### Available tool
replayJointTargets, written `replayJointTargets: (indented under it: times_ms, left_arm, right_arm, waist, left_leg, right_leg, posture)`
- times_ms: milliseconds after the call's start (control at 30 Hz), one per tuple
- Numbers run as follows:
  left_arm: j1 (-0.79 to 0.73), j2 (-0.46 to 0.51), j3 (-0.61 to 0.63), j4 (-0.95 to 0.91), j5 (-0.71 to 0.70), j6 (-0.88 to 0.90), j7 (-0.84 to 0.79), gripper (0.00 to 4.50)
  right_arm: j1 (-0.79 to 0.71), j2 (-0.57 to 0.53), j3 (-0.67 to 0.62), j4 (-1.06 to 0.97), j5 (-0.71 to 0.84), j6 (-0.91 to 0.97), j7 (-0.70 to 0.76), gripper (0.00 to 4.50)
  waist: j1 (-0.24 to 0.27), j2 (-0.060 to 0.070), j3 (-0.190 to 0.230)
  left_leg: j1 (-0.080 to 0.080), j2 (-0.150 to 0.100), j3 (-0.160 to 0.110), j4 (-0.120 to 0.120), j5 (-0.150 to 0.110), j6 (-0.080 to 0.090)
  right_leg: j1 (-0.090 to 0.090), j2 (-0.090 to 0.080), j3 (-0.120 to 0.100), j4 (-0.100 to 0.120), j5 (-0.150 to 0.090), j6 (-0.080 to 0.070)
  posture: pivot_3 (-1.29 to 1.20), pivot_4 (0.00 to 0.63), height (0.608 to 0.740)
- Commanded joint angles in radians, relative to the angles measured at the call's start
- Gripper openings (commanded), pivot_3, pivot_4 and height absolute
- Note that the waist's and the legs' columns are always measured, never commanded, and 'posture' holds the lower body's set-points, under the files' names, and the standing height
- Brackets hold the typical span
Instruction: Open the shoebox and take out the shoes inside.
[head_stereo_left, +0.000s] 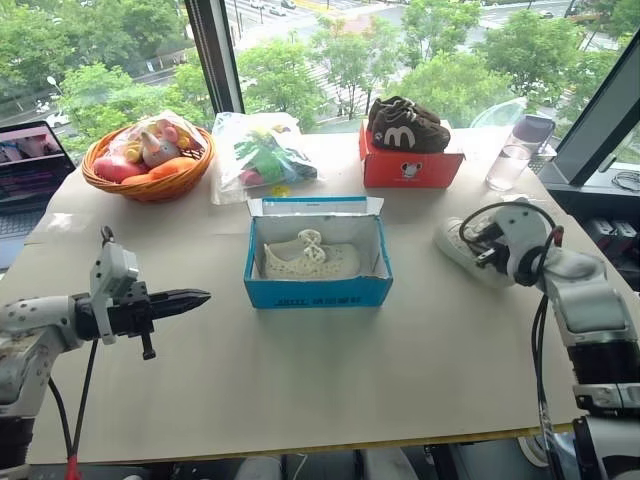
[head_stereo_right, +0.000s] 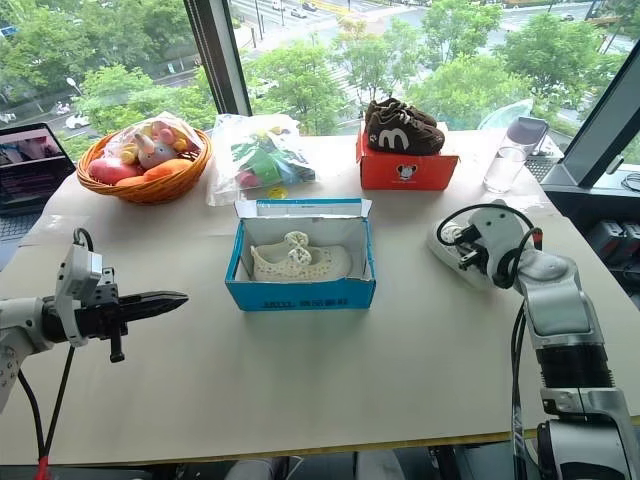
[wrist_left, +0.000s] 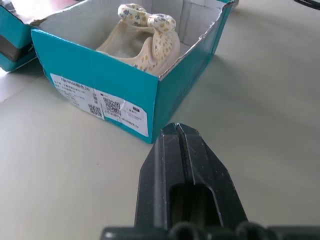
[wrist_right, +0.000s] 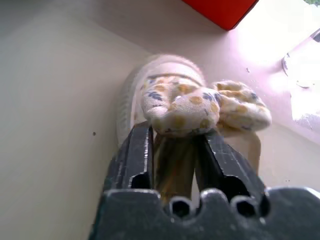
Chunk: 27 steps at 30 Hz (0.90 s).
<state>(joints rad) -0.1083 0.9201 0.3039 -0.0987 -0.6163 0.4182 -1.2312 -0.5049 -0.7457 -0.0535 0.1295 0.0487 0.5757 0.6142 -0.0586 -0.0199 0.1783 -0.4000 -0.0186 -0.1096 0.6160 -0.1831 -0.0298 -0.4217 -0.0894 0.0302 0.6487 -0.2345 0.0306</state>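
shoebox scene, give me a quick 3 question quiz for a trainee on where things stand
1. True or false: both cream shoes lie inside the blue shoebox.
2. Which gripper has a cream shoe between its fingers? A) left gripper B) right gripper
3. What stands on the red-orange box?

Key:
1. False. One cream shoe in the box is left; the other cream shoe is on the table right of the box, at the right gripper.
2. B. The left fingers are shut on nothing.
3. A pair of dark brown shoes with a white "m".
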Motion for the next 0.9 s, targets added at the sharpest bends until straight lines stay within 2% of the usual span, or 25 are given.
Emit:
replayJointTargets:
  times_ms: [33,167,300,367,433,533,667,733,900]
  left_arm:
    - [-0.012,0.01,0.011,-0.006,-0.001,-0.004,-0.006,0.0]
    - [-0.023,0.01,0.004,-0.001,0.0,-0.002,-0.006,0.0]
    - [-0.027,0.009,0.001,-0.001,0.001,-0.002,-0.003,0.0]
    - [-0.027,0.007,0.003,-0.001,0.002,-0.002,0.002,0.0]
    - [-0.027,0.007,0.005,-0.002,0.002,-0.001,0.006,0.0]
    - [-0.029,0.004,0.002,-0.005,0.004,0.0,0.012,0.0]
    - [-0.032,-0.001,0.0,-0.013,0.003,0.004,0.02,0.0]
    - [-0.021,0.001,0.013,-0.019,0.0,0.004,0.024,0.0]
    - [0.005,0.0,0.03,-0.034,-0.008,0.006,0.034,0.0]
  right_arm:
    - [0.029,-0.051,-0.022,-0.145,0.046,0.079,0.069,3.07]
    - [0.058,-0.127,-0.01,-0.246,0.064,0.175,0.141,4.43]
    - [0.047,-0.221,-0.02,-0.327,0.088,0.211,0.213,4.43]
    - [-0.008,-0.218,-0.053,-0.378,0.157,0.204,0.257,4.43]
    - [-0.116,-0.154,-0.076,-0.438,0.274,0.192,0.293,4.43]
    - [-0.317,0.015,-0.037,-0.455,0.404,0.232,0.275,4.43]
    - [-0.444,0.125,0.113,-0.37,0.354,0.211,0.264,4.43]
    - [-0.479,0.194,0.195,-0.244,0.311,0.19,0.255,4.43]
    - [-0.477,0.216,0.316,-0.029,0.23,0.109,0.326,4.43]
  waist:
    - [-0.001,0.0,0.0]
    - [0.001,0.0,0.0]
    - [0.004,0.0,0.0]
    - [0.002,0.0,0.0]
    - [-0.007,0.0,0.0]
    - [-0.022,0.0,0.0]
    - [-0.006,-0.004,-0.002]
    - [0.002,-0.007,-0.004]
    - [0.018,-0.008,-0.004]
  left_leg:
    - [0.0,0.0,0.0,0.0,0.0,0.0]
    - [0.0,0.0,0.0,0.0,0.0,0.0]
    - [0.0,0.0,0.001,0.0,0.0,0.0]
    - [0.001,0.0,0.001,0.0,0.0,0.0]
    - [0.001,0.0,0.001,0.0,0.0,0.0]
    - [0.003,0.002,0.003,0.0,0.0,0.0]
    - [0.004,0.003,0.003,0.0,0.0,0.0]
    - [0.003,0.003,0.003,0.001,0.0,0.0]
    - [0.0,0.001,0.003,0.001,0.0,0.0]
  right_leg:
    - [0.0,0.0,0.0,0.0,0.0,0.0]
    - [0.0,0.0,0.001,0.0,0.0,0.001]
    - [0.0,0.0,0.001,0.0,-0.002,0.005]
    - [0.0,0.0,0.001,0.0,-0.003,0.005]
    - [0.0,0.0,0.002,0.0,-0.003,0.006]
    - [0.0,0.003,0.005,0.0,-0.004,0.007]
    - [0.001,0.004,0.005,0.0,-0.003,0.006]
    - [0.001,0.004,0.005,-0.001,0.0,0.001]
    - [-0.001,0.002,0.005,-0.001,0.001,0.002]
  posture:
    - [0.0,0.15,0.74]
    - [0.0,0.15,0.74]
    - [0.0,0.15,0.74]
    - [0.0,0.15,0.74]
    - [0.0,0.15,0.74]
    - [0.0,0.15,0.74]
    - [0.0,0.15,0.74]
    - [0.0,0.15,0.74]
    - [0.0,0.15,0.74]
